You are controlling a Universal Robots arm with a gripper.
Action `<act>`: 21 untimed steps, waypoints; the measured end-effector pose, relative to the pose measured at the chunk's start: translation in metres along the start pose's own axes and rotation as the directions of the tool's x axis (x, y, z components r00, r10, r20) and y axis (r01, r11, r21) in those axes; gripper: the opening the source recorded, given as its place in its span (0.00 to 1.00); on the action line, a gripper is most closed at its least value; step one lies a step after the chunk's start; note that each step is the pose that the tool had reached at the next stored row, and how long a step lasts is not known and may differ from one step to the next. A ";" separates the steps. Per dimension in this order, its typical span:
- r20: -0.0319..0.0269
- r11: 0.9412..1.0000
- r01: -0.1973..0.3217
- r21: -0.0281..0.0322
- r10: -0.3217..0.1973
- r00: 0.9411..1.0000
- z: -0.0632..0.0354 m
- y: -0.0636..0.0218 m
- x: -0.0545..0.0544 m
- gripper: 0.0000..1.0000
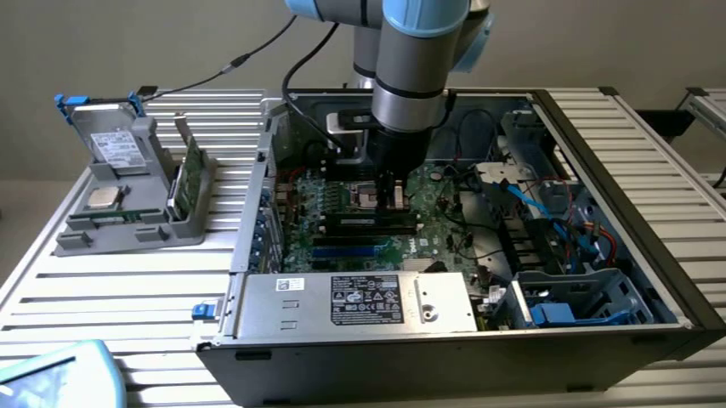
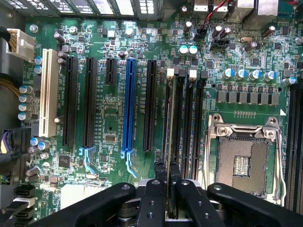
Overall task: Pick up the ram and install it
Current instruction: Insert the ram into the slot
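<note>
**A:** Where is the ram now?

**B:** The ram [image 2: 169, 142], a slim green circuit-board stick, shows edge-on in the wrist view. It lies along a long black memory slot [image 2: 166, 111], with other slots between it and the open silver processor socket [image 2: 241, 156]. The black two-fingered gripper [image 2: 166, 177] has its jaws drawn nearly together, pinching the stick's upper edge.

**A:** And from outside?

**B:** The gripper [image 1: 393, 194] reaches straight down into the open black computer case [image 1: 635, 144]. It sits at about four o'clock from the socket [image 1: 369, 194]. The grey plastic parts tray [image 1: 125, 229] is well apart, at nine o'clock from the case.

**A:** Is the stick seated?

**B:** I cannot tell. The white latch tab [image 2: 170, 72] at the slot's far end is in sight, but not whether it has caught.

**A:** So what makes this step go well?

**B:** I'd say squareness. The stick should stand upright and run true along the slot, not skewed toward the neighbouring slot [image 2: 192, 118]. The push should go straight down and evenly along its length. A tilt toward the socket could bind one end and strain the green motherboard [image 2: 109, 118]. The grip should be firm enough that the board doesn't slip between the fingers.
</note>
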State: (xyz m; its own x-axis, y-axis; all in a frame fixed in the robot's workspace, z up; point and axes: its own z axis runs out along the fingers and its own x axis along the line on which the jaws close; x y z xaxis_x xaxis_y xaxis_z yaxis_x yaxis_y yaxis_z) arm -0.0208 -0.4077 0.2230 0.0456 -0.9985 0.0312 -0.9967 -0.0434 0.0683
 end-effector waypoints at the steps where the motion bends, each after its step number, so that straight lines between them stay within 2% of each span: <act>1: 0.000 1.000 0.000 0.000 0.000 1.000 0.0000 0.0000 0.000 0.14; 21: 0.000 1.000 0.000 0.000 0.000 1.000 0.0019 -0.0006 0.000 0.14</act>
State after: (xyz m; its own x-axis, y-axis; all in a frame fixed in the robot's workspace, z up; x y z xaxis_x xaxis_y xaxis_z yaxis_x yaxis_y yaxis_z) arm -0.0203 -0.4077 0.2210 0.0454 -0.9985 0.0314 -0.9967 -0.0431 0.0684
